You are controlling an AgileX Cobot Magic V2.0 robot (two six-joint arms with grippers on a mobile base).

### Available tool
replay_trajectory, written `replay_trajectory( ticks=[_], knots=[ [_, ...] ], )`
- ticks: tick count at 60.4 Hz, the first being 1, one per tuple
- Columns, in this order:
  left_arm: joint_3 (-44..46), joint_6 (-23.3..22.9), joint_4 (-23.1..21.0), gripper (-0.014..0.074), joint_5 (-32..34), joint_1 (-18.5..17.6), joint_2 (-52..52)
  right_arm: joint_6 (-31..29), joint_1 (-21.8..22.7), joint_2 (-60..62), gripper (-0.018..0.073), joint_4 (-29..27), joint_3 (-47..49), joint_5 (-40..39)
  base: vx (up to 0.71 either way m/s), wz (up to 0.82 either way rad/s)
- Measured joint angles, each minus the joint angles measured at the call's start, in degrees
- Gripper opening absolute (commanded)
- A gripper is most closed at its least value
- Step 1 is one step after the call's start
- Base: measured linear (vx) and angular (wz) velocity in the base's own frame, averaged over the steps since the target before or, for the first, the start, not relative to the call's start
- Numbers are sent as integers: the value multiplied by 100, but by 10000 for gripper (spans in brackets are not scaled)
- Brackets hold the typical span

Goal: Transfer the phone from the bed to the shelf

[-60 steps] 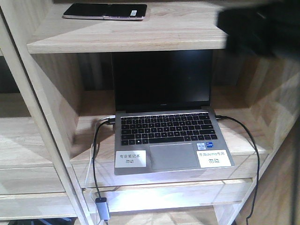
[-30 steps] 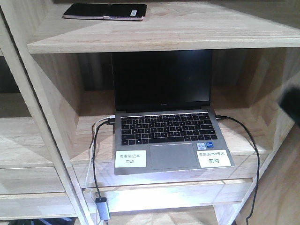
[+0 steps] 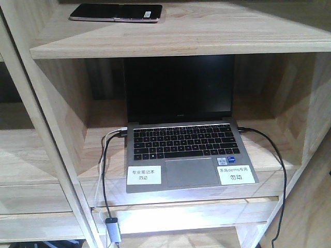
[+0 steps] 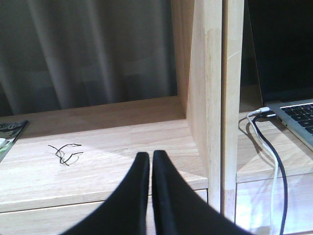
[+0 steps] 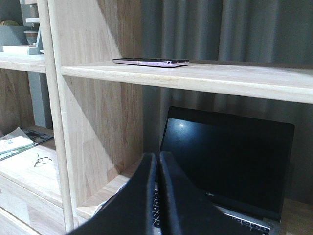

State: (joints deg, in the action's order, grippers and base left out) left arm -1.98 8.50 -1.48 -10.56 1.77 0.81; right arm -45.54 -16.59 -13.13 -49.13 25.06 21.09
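The phone (image 3: pixel 116 12) lies flat on the top board of the shelf (image 3: pixel 170 44), toward the left end of that board and near its back, nothing touching it. From the right wrist view the same phone (image 5: pixel 150 61) sits on the plank edge-on, its thin metallic rim catching the light, directly above the laptop (image 3: pixel 189 139). That laptop stands open in the compartment below the phone's board, screen dark, two white labels stuck on its palm rest either side of the trackpad. A black cable (image 3: pixel 105 181) plugs into the laptop's left side beside a white one and drops down to a small grey adapter (image 3: pixel 114 228) under the laptop's board; another black cable (image 3: pixel 274 155) loops out from the laptop's right side and hangs down. The right pincer (image 5: pixel 157 161) is clenched, its two black fingers pressed together with nothing between them, held back from the shelf and well below the phone. The left pincer (image 4: pixel 150 159) is clenched and empty too, back in front of the compartment to the left of the laptop, the upright divider (image 4: pixel 215 98) standing between it and the laptop. On that board, left of the laptop, lie a small tangle of dark wire (image 4: pixel 64 152) and the corner of a magazine (image 4: pixel 10 134), with a grey curtain (image 4: pixel 88 49) behind.
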Motion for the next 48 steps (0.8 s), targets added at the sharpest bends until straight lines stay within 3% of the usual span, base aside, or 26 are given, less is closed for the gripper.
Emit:
replay_trajectory(
  ticks=[39, 48],
  knots=[
    [0, 0, 0, 1, 0, 0, 0, 5, 0, 8, -6, 0, 0, -19, 0, 0],
    [0, 0, 0, 1, 0, 0, 0, 271, 0, 8, -6, 172, 0, -70, 0, 0]
  ],
)
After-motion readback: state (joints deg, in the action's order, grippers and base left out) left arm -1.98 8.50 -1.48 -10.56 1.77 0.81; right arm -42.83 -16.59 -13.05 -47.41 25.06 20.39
